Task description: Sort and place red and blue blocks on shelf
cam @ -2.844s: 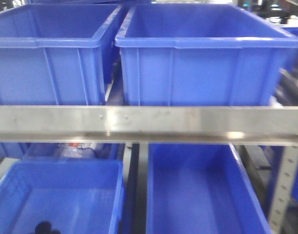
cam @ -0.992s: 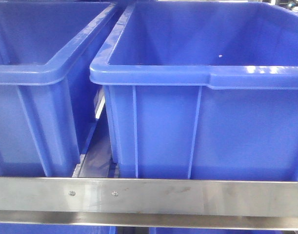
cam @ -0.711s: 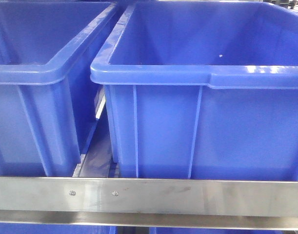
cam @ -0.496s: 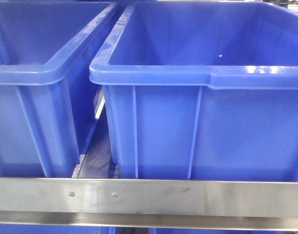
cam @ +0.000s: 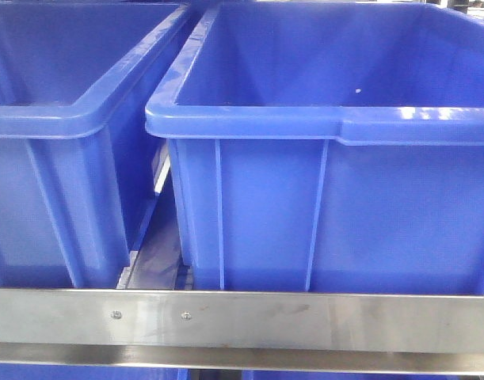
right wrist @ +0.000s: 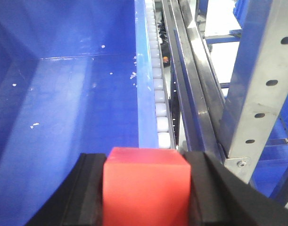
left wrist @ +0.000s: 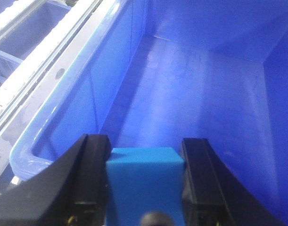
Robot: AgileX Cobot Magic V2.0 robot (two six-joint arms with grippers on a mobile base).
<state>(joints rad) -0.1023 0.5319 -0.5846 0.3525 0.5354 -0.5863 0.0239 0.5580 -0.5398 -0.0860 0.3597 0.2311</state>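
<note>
Left wrist view: my left gripper (left wrist: pixel 144 181) clamps the sky-blue block (left wrist: pixel 144 183) between its two black fingers (left wrist: pixel 93 179), held above the open inside of a dark-blue bin (left wrist: pixel 191 94). The bin's floor and far walls lie bare ahead, with open room forward; its rounded left rim (left wrist: pixel 63 103) runs close beside me, and beyond that rim white roller tracks (left wrist: pixel 21 70) slant away. The base of my fingers is cut off by the frame's bottom.

In the right wrist view, my right gripper (right wrist: pixel 146 188) squeezes the red block (right wrist: pixel 146 188) over another blue bin (right wrist: pixel 63 103), whose floor carries a few pale specks. Its right wall (right wrist: pixel 144 94) stands just beside me; past it come a row of white rollers (right wrist: pixel 159 94) and a perforated steel upright (right wrist: pixel 257 94).

From the front, neither gripper shows; only two bins (cam: pixel 329 182) behind the shelf's steel front rail (cam: pixel 305 318).
</note>
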